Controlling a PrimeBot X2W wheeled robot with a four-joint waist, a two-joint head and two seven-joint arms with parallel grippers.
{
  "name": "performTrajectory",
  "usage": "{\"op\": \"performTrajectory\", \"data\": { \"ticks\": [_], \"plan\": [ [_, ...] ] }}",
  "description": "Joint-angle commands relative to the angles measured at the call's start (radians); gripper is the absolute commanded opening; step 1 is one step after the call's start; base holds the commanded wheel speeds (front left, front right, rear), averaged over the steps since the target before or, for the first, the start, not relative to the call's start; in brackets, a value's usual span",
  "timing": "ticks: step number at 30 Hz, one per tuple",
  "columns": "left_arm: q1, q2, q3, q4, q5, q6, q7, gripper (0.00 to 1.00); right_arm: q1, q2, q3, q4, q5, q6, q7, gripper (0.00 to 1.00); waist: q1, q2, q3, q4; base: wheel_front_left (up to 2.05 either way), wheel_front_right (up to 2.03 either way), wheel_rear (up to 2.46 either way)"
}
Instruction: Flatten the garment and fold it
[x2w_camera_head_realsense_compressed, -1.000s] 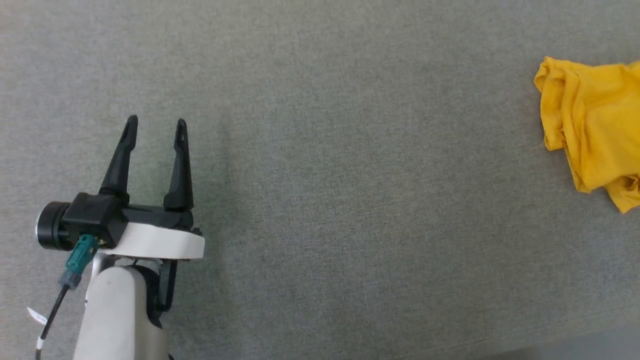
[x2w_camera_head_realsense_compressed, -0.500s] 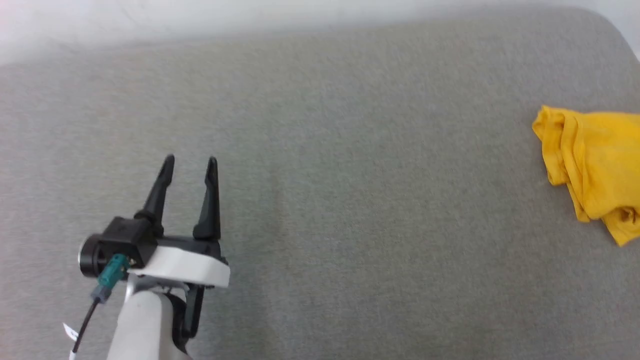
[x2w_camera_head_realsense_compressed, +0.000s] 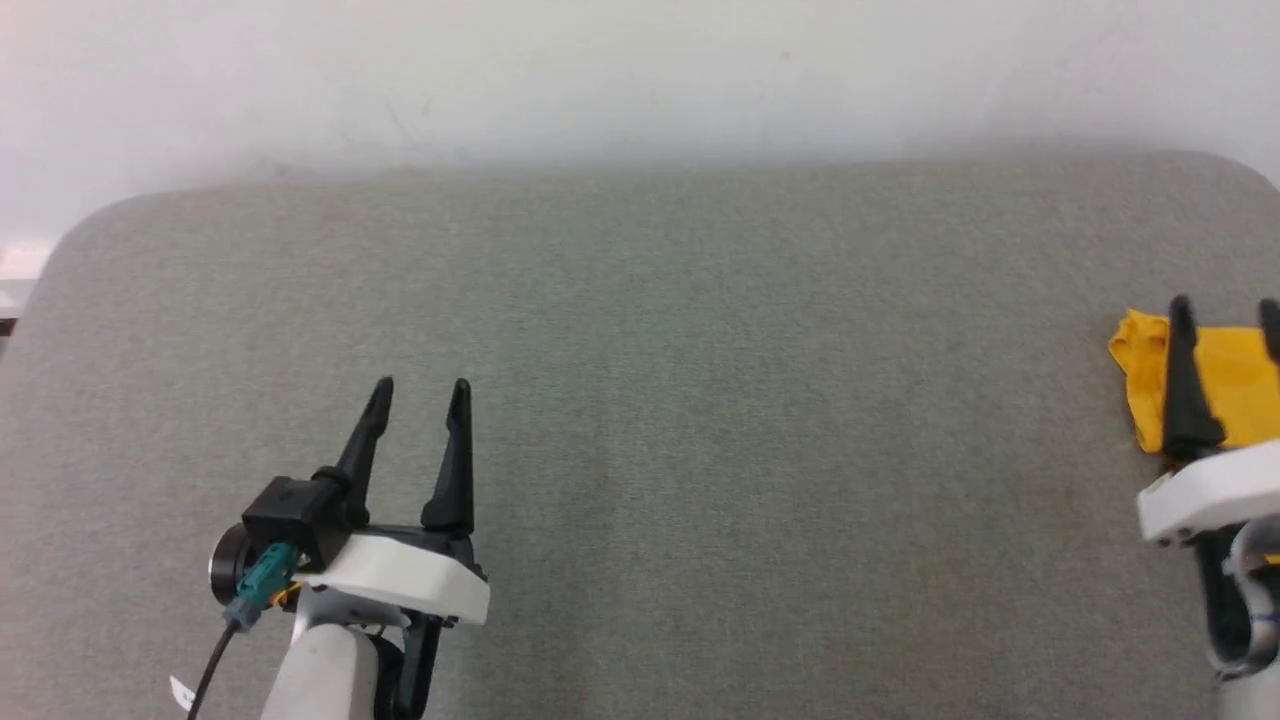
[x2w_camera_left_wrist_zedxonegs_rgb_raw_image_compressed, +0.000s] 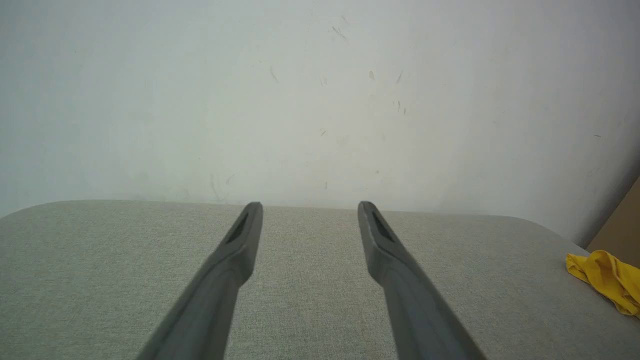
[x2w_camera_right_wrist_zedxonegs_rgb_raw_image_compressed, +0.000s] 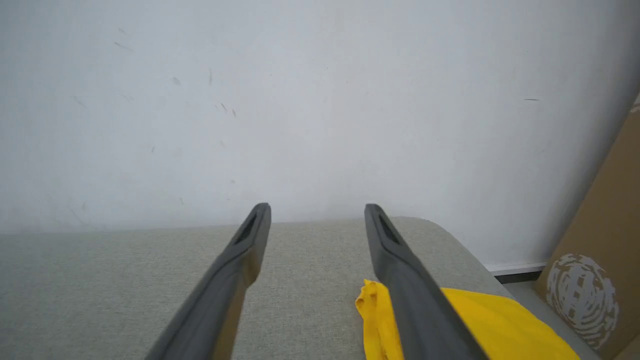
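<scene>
Presently both claws are empty. Left claw (x2w_camera_head_realsense_compressed: 422, 390): fingers apart, over bare bench (x2w_camera_head_realsense_compressed: 700, 300), well apart from the cloth. Right claw (x2w_camera_head_realsense_compressed: 1226, 305): fingers apart, nothing between them, raised clear of the garment (x2w_camera_head_realsense_compressed: 1232, 375).

Garment: yellow, folded into a rough flat packet at the bench's right edge, near the rounded far corner. No print, sleeve or hem can be made out. In the right wrist view its near fold lies under and beside one finger. That finger does not touch the cloth.

Step in hand, as I judge it: leave the folded garment at the right and draw both arms back to rest, claws empty. The task is all but done.

To do it well:
- Keep the fingers up as the arms draw back, so they don't catch on the cloth.
- Leave the layers as they lie; grabbing at them again could undo the fold.
- Don't nudge it outward: the packet lies close to the drop, and a cardboard sheet (x2w_camera_right_wrist_zedxonegs_rgb_raw_image_compressed: 610, 225) stands just past it.
- Hold the left claw open and empty as it goes back to rest.
</scene>
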Motion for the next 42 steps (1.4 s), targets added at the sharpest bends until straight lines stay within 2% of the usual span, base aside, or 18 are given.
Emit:
{"op": "performTrajectory", "data": {
  "ticks": [1,7,15,30,31,42],
  "plan": [
    [0.013,-0.003,-0.007,0.006,-0.009,0.008,-0.005,1.00,0.027,0.012,0.011,-0.017,0.010,-0.002,-0.013,1.00,0.0001,-0.0002,-0.028,0.030,0.00,0.00,0.00],
    [0.026,-0.003,-0.036,0.028,-0.019,0.019,-0.005,1.00,0.123,0.050,0.083,-0.046,0.021,-0.002,-0.058,1.00,0.0001,-0.0002,-0.048,0.059,0.00,0.00,0.00],
    [0.044,-0.003,-0.065,0.059,-0.037,0.034,-0.005,1.00,0.212,0.071,0.128,-0.049,-0.011,-0.002,-0.092,1.00,0.0001,-0.0002,-0.073,0.095,0.00,0.00,0.00],
    [0.068,-0.003,-0.077,0.068,-0.053,0.056,-0.005,1.00,0.262,0.074,0.146,-0.044,0.033,-0.002,-0.111,1.00,0.0001,-0.0002,-0.071,0.107,0.00,0.00,0.00],
    [0.057,-0.001,-0.076,0.066,-0.050,0.053,0.000,0.00,0.254,0.070,0.143,-0.043,0.028,0.000,-0.105,0.00,0.0001,-0.0002,-0.070,0.107,0.00,0.00,0.00],
    [0.057,-0.001,-0.076,0.066,-0.050,0.053,0.002,0.00,0.254,0.069,0.137,-0.041,0.028,0.000,-0.103,0.00,0.0001,-0.0002,-0.070,0.107,0.00,0.00,0.00]
  ]
}}
